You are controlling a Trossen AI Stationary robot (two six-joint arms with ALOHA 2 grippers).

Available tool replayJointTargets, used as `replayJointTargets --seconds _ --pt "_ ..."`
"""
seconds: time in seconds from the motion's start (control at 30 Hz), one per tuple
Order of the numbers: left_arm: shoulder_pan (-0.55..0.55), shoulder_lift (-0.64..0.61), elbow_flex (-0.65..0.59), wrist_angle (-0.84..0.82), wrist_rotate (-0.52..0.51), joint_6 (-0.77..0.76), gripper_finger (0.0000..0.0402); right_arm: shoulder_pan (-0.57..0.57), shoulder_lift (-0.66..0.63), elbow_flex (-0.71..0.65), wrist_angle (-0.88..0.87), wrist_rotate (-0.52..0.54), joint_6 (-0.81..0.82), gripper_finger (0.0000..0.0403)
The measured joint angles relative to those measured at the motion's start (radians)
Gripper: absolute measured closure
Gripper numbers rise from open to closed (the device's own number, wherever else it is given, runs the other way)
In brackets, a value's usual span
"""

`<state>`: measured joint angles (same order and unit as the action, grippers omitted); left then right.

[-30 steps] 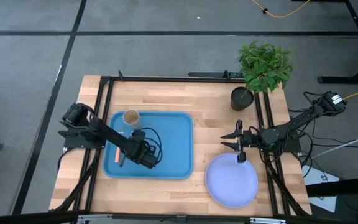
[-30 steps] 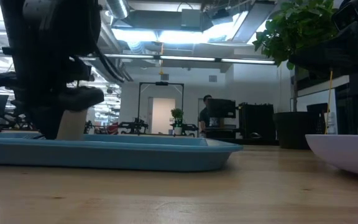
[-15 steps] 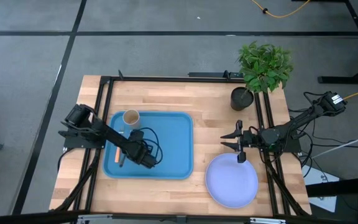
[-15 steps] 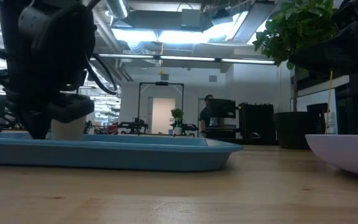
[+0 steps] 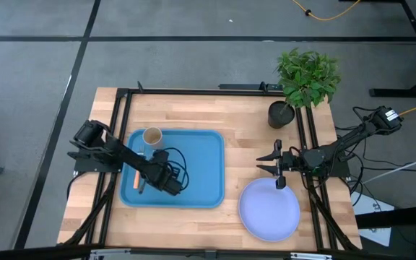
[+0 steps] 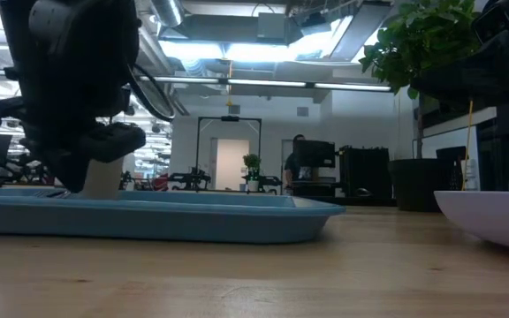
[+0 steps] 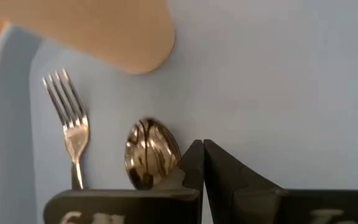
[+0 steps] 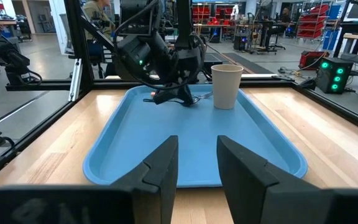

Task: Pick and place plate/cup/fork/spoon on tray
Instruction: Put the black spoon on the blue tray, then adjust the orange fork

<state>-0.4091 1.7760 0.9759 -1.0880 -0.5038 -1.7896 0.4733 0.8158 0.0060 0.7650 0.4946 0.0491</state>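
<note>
L gripper, shut & empty, hovers by spoon & fork on tray; R gripper open, empty near plate—rim slip likely.

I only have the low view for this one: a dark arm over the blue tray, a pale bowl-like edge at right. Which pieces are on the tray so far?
Observer: The cup, fork and spoon are on the tray; the left wrist view shows fork and spoon side by side.
Operator: And that pale edge at right?
Observer: It is the plate, on the bare table beside the tray.
Operator: Which arm is over the tray?
Observer: The left gripper, fingers shut and empty, near the spoon.
Operator: The other arm?
Observer: The right gripper is open, at the plate's far edge, facing the tray.
</note>
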Motion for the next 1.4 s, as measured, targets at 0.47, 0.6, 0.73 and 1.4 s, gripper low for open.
replayJointTargets --seconds 0.47,0.6,0.73,1.4 --pt "0.005 0.000 -0.076 0.059 0.052 0.018 0.0401 0.000 0.000 0.000 -0.001 0.000 0.000 0.0288" --pt "0.002 0.000 -0.084 0.043 0.052 0.018 0.0401 0.000 0.000 0.000 -0.001 0.000 0.000 0.0288" --pt "0.002 0.000 -0.087 0.015 0.062 0.018 0.0401 0.000 0.000 0.000 -0.001 0.000 0.000 0.0288" --pt "-0.020 -0.011 0.145 -0.043 0.157 0.247 0.0401 0.000 0.000 0.000 0.000 0.000 0.001 0.0288"
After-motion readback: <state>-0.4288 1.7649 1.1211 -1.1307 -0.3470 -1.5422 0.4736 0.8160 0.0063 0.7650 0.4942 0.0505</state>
